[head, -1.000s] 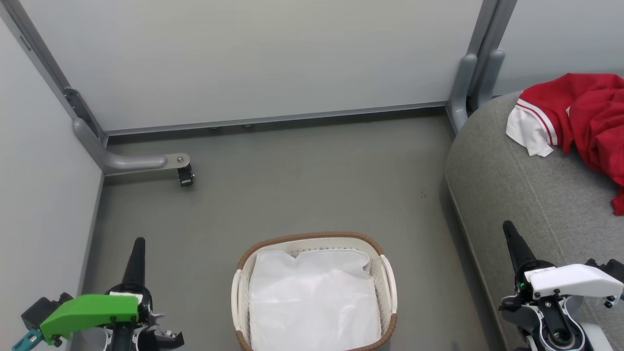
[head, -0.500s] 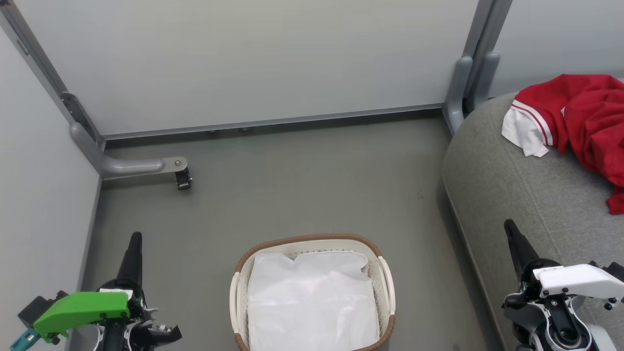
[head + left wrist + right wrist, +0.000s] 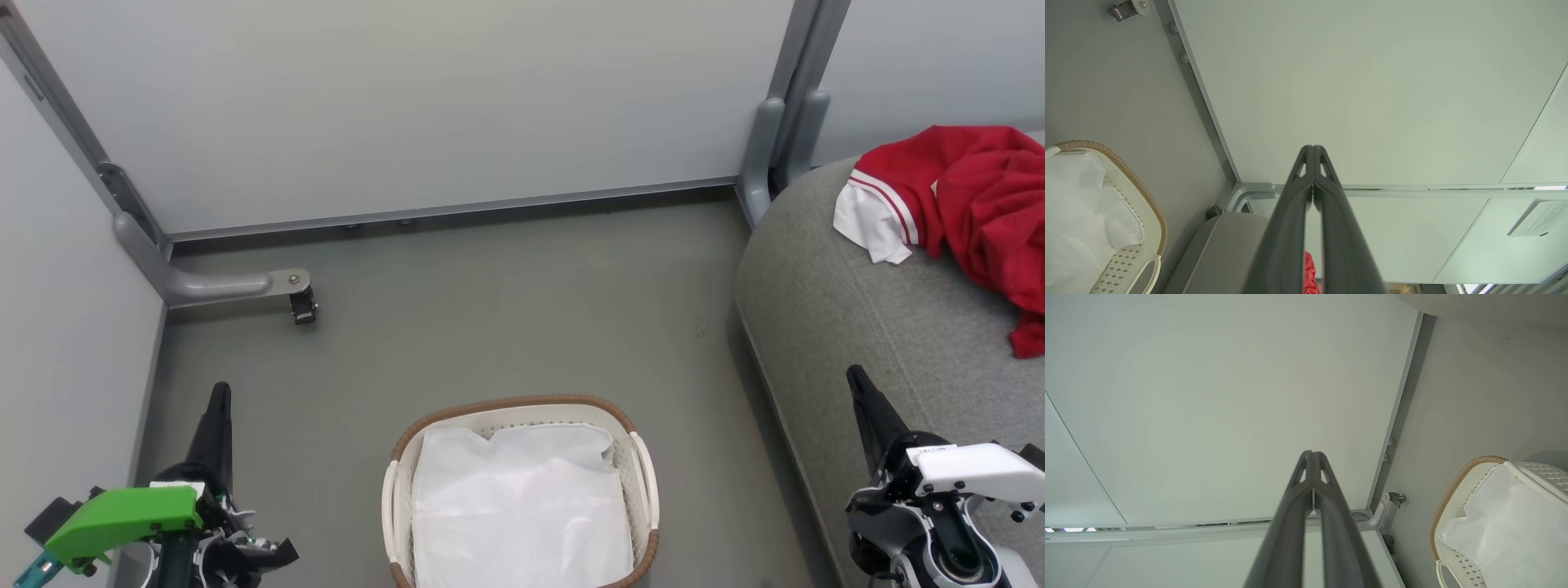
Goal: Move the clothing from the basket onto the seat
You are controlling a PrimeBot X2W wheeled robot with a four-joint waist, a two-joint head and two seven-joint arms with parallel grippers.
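Left gripper (image 3: pixel 218 396): down at my near left, both dark fingers pressed flat together with nothing between them, tip over the floor (image 3: pixel 506 310) beside the left wall.
Right gripper (image 3: pixel 856 378): near right, fingers sealed tip to tip and carrying nothing, poised above the near edge of the seat (image 3: pixel 849 318).
Basket (image 3: pixel 514 403): right in front of me, standing on the floor between my two grippers, with a brown rim and a white handle on each side.
Inside the basket: a crumpled white liner sheet (image 3: pixel 522 506) covers the bottom.
Between basket and seat: a strip of open floor, then the seat's rounded grey edge rising on my right, with a stitched seam running along it.
Clothing (image 3: pixel 971 192): up on the seat at the far right, a red heap with a white, red-striped cuff spilling toward the seat's edge, well apart from the basket and both grippers.
Floor: plain grey-green, a few dark specks.
Far end: pale partition panels (image 3: pixel 424 106) in a grey frame; a foot with a small black caster (image 3: pixel 302 308) at far left; a grey post (image 3: pixel 767 143) just beside the seat.
Count: two grippers, one basket, two handles, one liner sheet, one seat, one red heap. I can't tell how many garments are in it.
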